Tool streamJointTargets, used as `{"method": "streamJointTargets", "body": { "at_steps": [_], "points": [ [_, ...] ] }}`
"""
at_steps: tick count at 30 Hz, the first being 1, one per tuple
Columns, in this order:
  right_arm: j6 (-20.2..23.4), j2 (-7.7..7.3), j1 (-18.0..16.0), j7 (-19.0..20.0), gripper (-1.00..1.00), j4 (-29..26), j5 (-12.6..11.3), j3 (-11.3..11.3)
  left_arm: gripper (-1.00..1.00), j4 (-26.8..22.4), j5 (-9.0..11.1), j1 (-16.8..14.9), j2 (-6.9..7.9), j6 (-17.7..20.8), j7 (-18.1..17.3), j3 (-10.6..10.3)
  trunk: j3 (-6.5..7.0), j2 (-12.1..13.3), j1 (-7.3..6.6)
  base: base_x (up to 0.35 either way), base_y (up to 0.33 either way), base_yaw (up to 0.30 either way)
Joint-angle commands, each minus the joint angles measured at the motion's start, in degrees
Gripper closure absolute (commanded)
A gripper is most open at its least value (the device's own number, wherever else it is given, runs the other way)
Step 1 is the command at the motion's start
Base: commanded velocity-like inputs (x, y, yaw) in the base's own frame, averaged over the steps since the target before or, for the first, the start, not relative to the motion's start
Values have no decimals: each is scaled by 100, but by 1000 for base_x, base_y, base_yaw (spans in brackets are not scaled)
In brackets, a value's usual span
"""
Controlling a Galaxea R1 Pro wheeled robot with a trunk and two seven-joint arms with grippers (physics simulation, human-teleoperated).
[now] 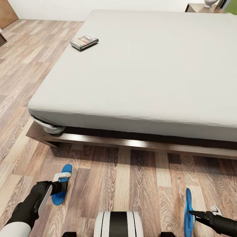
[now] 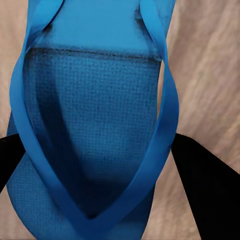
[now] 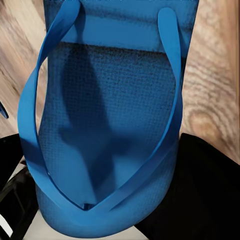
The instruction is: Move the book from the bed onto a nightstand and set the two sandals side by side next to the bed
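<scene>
The bed is filling the upper and middle head view, its dark frame running across above the plank floor, and the book is lying on the mattress toward the upper left. At lower left, one sandal is held off the floor by the left gripper, whose dark fingers are flanking it. At lower right, the other sandal is standing on edge, pinched by the right gripper
</scene>
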Motion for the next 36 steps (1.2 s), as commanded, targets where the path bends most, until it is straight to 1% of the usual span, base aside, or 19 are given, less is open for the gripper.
{"method": "streamJointTargets", "body": {
  "at_steps": [1, 2, 5, 9, 11, 21, 25, 32, 34, 36],
  "points": [
    [52, 0, -2, 12, 100, 0, -17, -12, 100, -6, 14, -3, -1, 31, -17, 11, -26, -3, 1, 0, 0, 0],
    [52, 0, -2, 12, 100, 0, -17, -13, 100, -6, 14, -1, -1, 31, -16, 11, -48, -4, 4, 0, 0, 0],
    [52, 0, -2, 12, 100, 0, -17, -13, 100, -9, 14, 2, -1, -2, -15, 11, -48, -4, 4, 0, 0, 0],
    [52, 0, -2, 12, 100, -3, -17, -11, 100, -6, 14, -3, -1, -316, -11, 11, -48, -4, 4, 0, 0, 0],
    [52, 0, -2, 12, 100, -6, -17, -12, 100, -3, 19, 0, -1, -413, -10, 7, -48, -4, 4, 0, 0, 0],
    [52, 0, -2, 12, 100, -9, -17, -13, 100, 3, 22, 1, -1, -460, -9, 2, -48, -4, 4, 0, 0, 0],
    [52, 0, -2, 12, 100, -9, -17, -12, 100, 10, 22, -3, -3, -461, -9, 2, -137, -10, 14, 0, 0, 0],
    [52, 0, -2, 12, 100, -9, -17, -10, 100, 3, 22, -3, -6, -482, -15, 2, -137, -10, 14, 0, 0, 0],
    [52, 0, -2, 12, 100, -9, -17, -10, 100, -2, 22, -4, -10, -527, -17, 2, -137, -10, 14, 0, 0, 0],
    [52, 0, -2, 12, 100, -9, -17, -10, 100, -5, 22, -2, -16, -671, -17, 5, -137, -10, 14, 0, 0, 0]
  ]
}}
